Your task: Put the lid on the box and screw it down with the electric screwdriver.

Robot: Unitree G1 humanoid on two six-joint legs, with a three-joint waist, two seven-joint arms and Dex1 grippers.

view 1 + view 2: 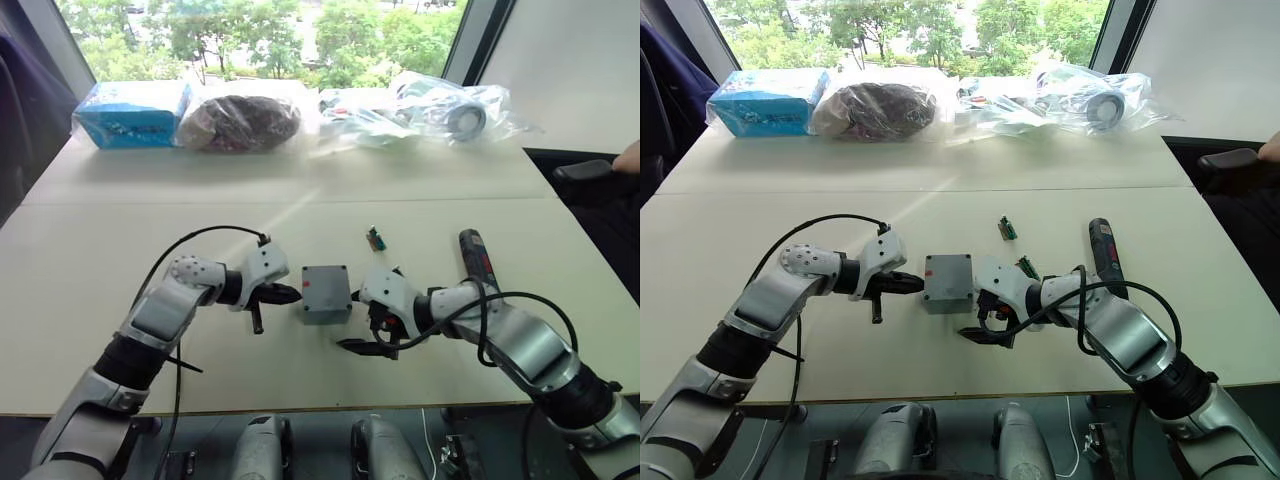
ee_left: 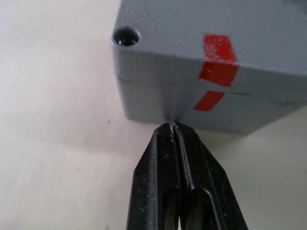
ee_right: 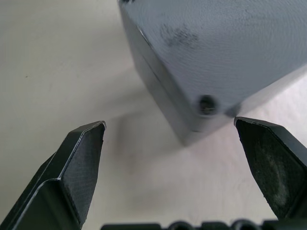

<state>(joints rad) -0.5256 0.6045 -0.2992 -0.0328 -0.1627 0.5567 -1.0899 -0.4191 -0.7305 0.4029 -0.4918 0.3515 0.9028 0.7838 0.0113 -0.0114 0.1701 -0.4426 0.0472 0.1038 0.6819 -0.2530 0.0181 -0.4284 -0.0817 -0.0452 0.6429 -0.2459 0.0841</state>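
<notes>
The grey lid (image 1: pixel 325 282), marked with red, sits on top of the grey box (image 1: pixel 328 312) at the middle of the table; the seam between them (image 2: pixel 153 86) shows in the left wrist view. My left gripper (image 1: pixel 295 293) is shut, its tips touching the box's left wall just below the seam. My right gripper (image 1: pixel 362 328) is open at the box's right front corner, a finger on either side of that corner, gripping nothing. The black electric screwdriver (image 1: pixel 478 262) lies on the table to the right, beyond my right arm.
Small green parts (image 1: pixel 376 238) lie behind the box. At the back edge are a blue packet (image 1: pixel 132 112), a dark bagged bundle (image 1: pixel 240 122) and clear bags of parts (image 1: pixel 440 112). A person's hand (image 1: pixel 628 158) shows at the far right.
</notes>
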